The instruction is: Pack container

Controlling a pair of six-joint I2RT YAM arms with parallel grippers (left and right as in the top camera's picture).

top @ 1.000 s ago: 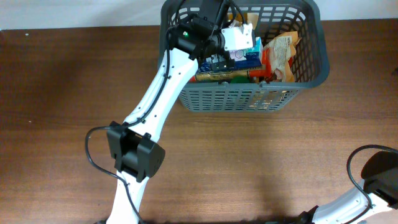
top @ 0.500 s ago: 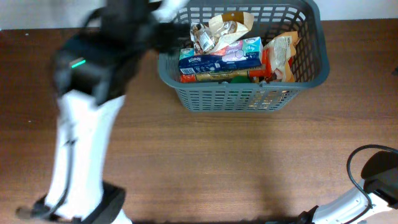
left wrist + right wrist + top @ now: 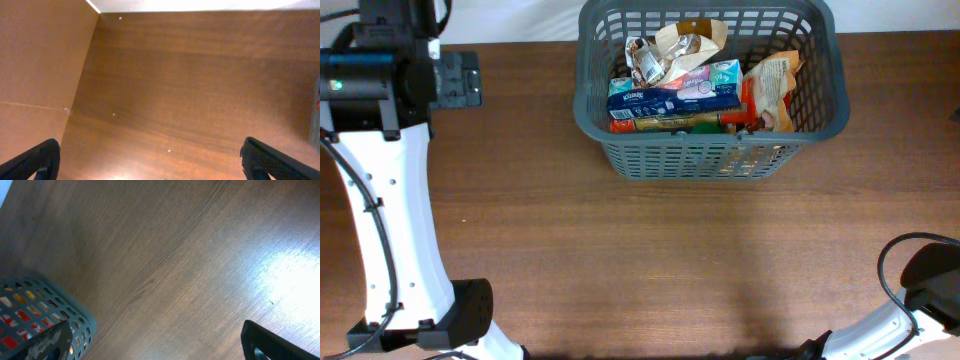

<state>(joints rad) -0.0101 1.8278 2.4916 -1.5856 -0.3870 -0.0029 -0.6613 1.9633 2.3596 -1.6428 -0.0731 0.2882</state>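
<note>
Tabletop scene with no loose grocery visible on the wooden table [image 3: 670, 260]. Nearest the front edge, only part of the right arm [image 3: 920, 290] showed at the right corner. Its wrist view showed the right gripper [image 3: 160, 345] with fingers spread wide and nothing between them, and a corner of the basket at lower left.

Farther back on the left, the left gripper [image 3: 150, 162] hung over bare table near the far-left corner, well apart from the basket. Its fingers were likewise spread and empty.

At the far edge, right of centre, stood the container [image 3: 710, 160], a dark grey lattice basket. It was upright and held a blue tissue pack [image 3: 670, 97] lying across the middle, a crumpled foil bag [image 3: 670, 50] behind it, and an orange-brown packet [image 3: 775, 85] leaning at the right.

Judgement: packing appeared at or near its end, and the step in hand was to park the arms. Done well, this would mean keeping both open grippers away from the rim, so that no finger caught the lattice or shifted the basket. It would also mean checking that the leaning packet did not overhang the rim.
</note>
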